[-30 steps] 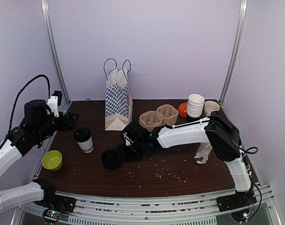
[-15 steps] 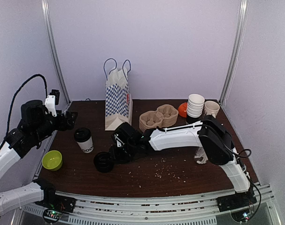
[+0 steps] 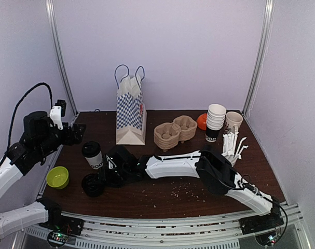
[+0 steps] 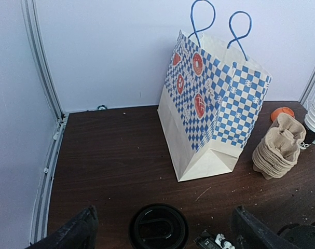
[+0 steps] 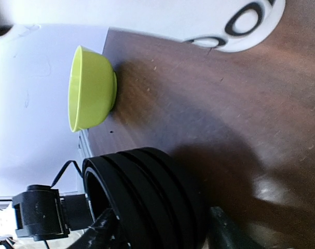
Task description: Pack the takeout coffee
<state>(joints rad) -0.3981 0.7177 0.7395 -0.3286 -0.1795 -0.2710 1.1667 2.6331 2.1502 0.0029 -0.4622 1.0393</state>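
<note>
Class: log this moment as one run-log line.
left pincer open over cup | right pincer grips black lids near green bowl | carrier tray empty

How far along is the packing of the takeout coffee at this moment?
Done: the cup has its lid on. The small white paper cup with the dark round lid stands on the dark brown table, apart from the brown moulded-pulp carrier tray, whose holes look empty. In hand: the right gripper appears to hold a stack of black round lids; the left gripper hangs open near the cup. Left: cup into tray.
</note>
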